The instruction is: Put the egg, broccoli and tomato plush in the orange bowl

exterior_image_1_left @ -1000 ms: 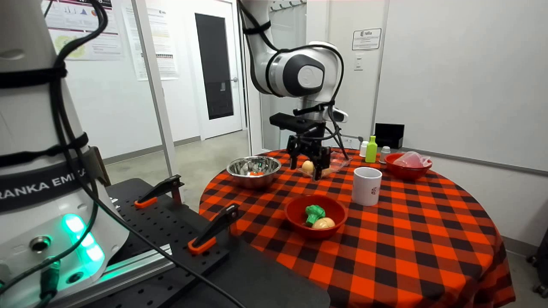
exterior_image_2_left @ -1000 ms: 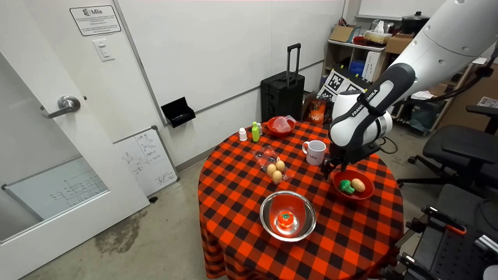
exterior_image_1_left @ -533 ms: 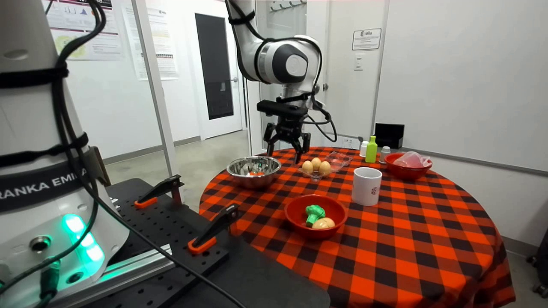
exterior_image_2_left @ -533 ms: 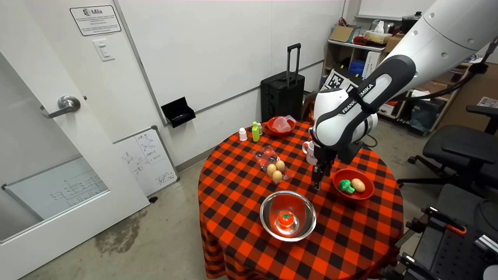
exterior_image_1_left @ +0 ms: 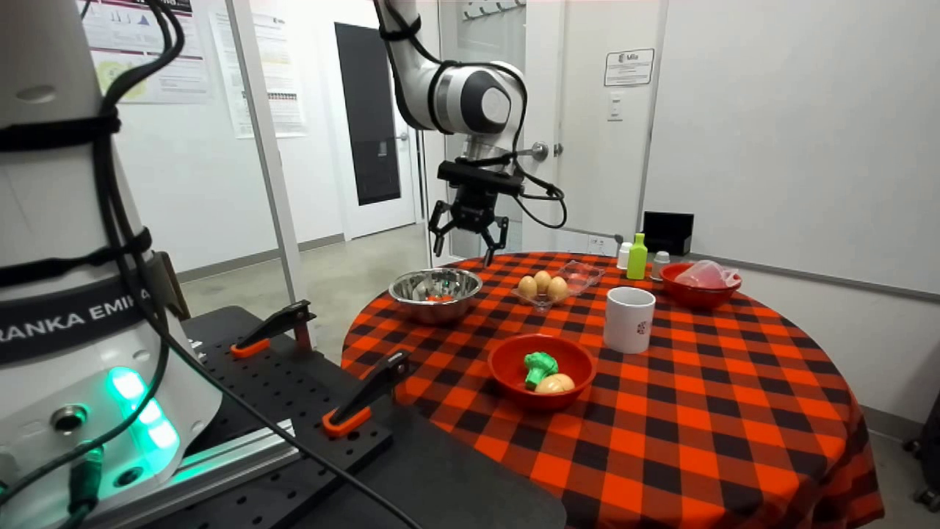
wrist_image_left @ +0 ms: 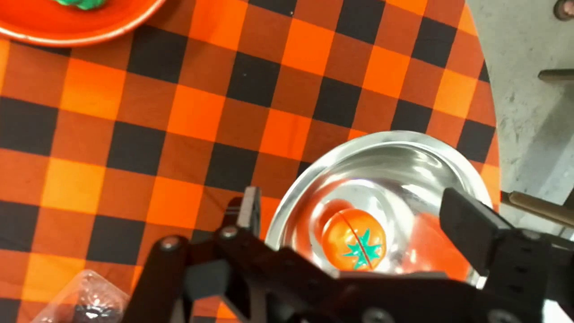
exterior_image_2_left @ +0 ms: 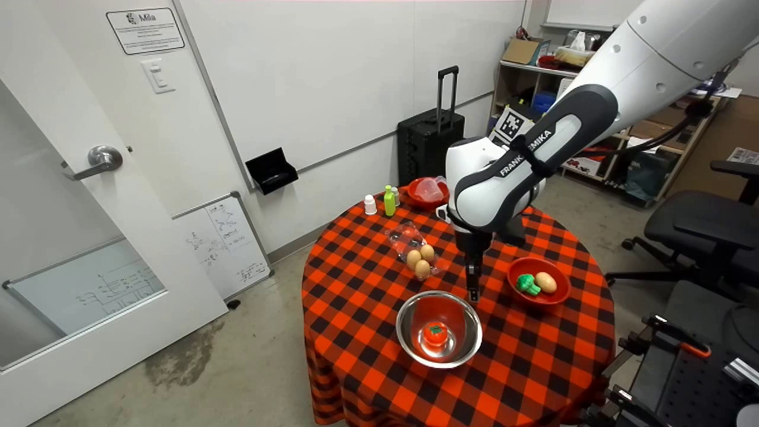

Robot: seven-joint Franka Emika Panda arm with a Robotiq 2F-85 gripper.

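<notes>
2 of 3 look done: egg point(exterior_image_1_left: 555, 384) + broc point(exterior_image_1_left: 541, 366) both in orange bowl point(exterior_image_1_left: 507, 361), side by side, near ctr in an exterior view. Only tomato point(exterior_image_2_left: 436, 334) left, on bottom of steel bowl point(exterior_image_1_left: 433, 314), to left of + farther than orange bowl.

Chg in last sec: gripper point(exterior_image_1_left: 463, 256) went up + left, from beyond orange bowl to above steel bowl or its edge, can't tell if centred. Both bowls + contents same as 1 s ago. Spare eggs point(exterior_image_1_left: 557, 289) in carton point(exterior_image_1_left: 585, 273), far side, were partly blocked by it, now fully seen; prob. not needed.

Gripper spread wide, holding nothing, touching nothing. Wrist view: tomato shows btwn fingers point(wrist_image_left: 471, 231), one finger just outside rim, other across bowl.

Meaning: reads as start of tomato pick, last item. Next prob. needs: line up over tomato, go straight down, grip, lift past rim, carry back right + nearer to orange bowl, let go. Risks imo: finger bumps steel wall; tomato looks glossy + round, may slip or roll; drop could knock egg or broc, tho space left beside them
</notes>
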